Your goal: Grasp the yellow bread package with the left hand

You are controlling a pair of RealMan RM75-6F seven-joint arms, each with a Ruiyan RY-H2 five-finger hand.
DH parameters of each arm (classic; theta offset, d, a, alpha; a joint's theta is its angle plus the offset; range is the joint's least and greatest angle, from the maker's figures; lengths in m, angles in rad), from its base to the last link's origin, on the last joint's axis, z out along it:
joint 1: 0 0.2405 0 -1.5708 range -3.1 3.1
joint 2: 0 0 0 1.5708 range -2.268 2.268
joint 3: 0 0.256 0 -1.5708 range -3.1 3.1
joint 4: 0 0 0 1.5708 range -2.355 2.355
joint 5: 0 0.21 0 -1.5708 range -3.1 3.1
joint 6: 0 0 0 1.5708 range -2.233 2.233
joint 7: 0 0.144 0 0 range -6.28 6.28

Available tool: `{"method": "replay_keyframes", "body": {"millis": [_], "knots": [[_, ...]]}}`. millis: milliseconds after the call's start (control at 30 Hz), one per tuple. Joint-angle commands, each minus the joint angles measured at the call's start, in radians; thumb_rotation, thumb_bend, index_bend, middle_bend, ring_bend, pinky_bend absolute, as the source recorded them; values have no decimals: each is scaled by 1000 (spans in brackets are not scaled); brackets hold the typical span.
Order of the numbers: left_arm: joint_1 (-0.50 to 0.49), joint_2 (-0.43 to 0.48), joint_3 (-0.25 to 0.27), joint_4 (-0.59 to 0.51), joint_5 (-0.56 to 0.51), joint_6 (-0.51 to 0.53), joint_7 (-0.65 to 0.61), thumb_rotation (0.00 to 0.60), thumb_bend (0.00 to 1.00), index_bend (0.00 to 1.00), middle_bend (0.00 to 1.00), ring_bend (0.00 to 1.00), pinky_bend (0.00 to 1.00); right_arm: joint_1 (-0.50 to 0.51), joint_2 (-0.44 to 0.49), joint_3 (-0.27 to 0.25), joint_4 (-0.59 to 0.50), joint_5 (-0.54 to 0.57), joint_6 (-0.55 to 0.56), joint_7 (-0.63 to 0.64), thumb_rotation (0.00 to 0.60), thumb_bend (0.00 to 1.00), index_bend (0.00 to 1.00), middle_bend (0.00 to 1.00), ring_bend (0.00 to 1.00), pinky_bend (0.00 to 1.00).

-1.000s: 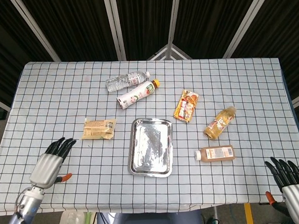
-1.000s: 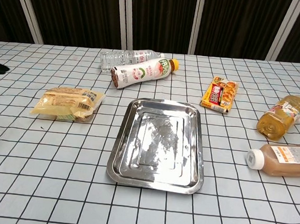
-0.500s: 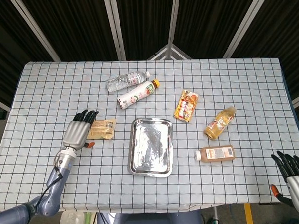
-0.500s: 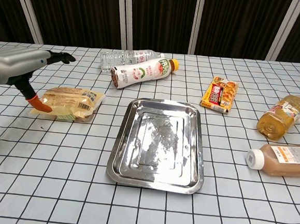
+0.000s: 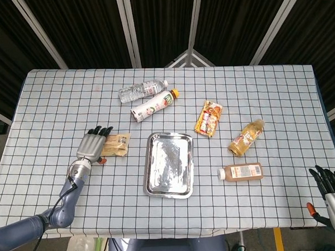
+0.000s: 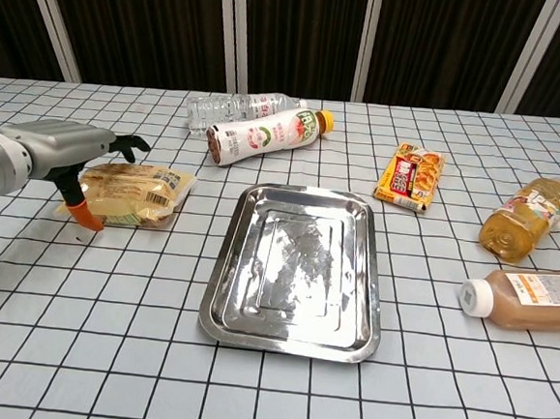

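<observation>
The yellow bread package (image 5: 116, 144) (image 6: 136, 190) lies flat on the checked table, left of the metal tray. My left hand (image 5: 93, 145) (image 6: 71, 149) hovers over the package's left end with its fingers stretched forward and apart, holding nothing. Its orange-tipped thumb (image 6: 89, 219) points down beside the package's near left corner. Whether the hand touches the package is unclear. My right hand (image 5: 331, 188) shows only at the bottom right corner of the head view, off the table, fingers spread and empty.
A metal tray (image 5: 156, 182) (image 6: 222, 302) sits mid-table. Behind it lie a clear water bottle (image 5: 140, 90) and a white bottle (image 5: 152, 105). To the right are a snack packet (image 5: 209, 117), a yellow juice bottle (image 5: 246, 137) and a brown drink bottle (image 5: 242, 171).
My left hand came up from the table's near left edge to the bread package, then settled lower over its left end. My right hand moved a little forward and to the right.
</observation>
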Motion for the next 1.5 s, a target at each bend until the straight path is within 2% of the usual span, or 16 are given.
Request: {"method": "replay_keyframes", "body": {"millis": [33,133,267,533,700,833,1000,1100,1300,1367,1500], "knots": [[-19,-33,5,37,19,23,-25,600,219,159,329,260,314,2,0,0,-1,0,-3,2,600,407,0,0,0,0],[-29,-50,13,58,37,35,-40,600,244,252,445,359,397,6,1,-1,-1,1,-11,3,600,407,0,0,0,0],[-24,-50,15,32,89,90,-86,600,268,284,504,413,459,10,1,-4,-2,3,-20,-3,600,407,0,0,0,0],[4,21,12,-102,183,207,-149,600,284,295,518,430,476,6,4,-2,-4,7,-9,4,600,406,0,0,0,0],[-17,19,-6,-199,234,244,-165,600,278,297,512,430,476,10,9,-4,-7,2,-13,15,600,406,0,0,0,0],[-94,-55,-35,-216,236,218,-121,600,275,309,510,430,476,12,18,-3,-4,-3,-7,42,600,406,0,0,0,0],[-224,-213,-82,-144,147,152,-8,600,267,321,507,430,476,14,28,-1,4,-4,-4,77,600,407,0,0,0,0],[-285,-303,-90,-85,107,142,52,600,259,320,506,430,476,14,34,0,12,2,-3,102,600,406,0,0,0,0],[-316,-368,-64,-31,65,148,116,600,202,303,492,428,468,6,42,-1,29,2,10,133,600,407,0,0,0,0],[-321,-375,-61,-18,53,145,123,600,146,276,470,422,412,2,44,-1,33,4,18,141,600,407,0,0,0,0],[-327,-365,-54,-25,21,116,128,600,120,225,415,389,329,-8,42,4,35,9,38,144,600,406,0,0,0,0]]}}
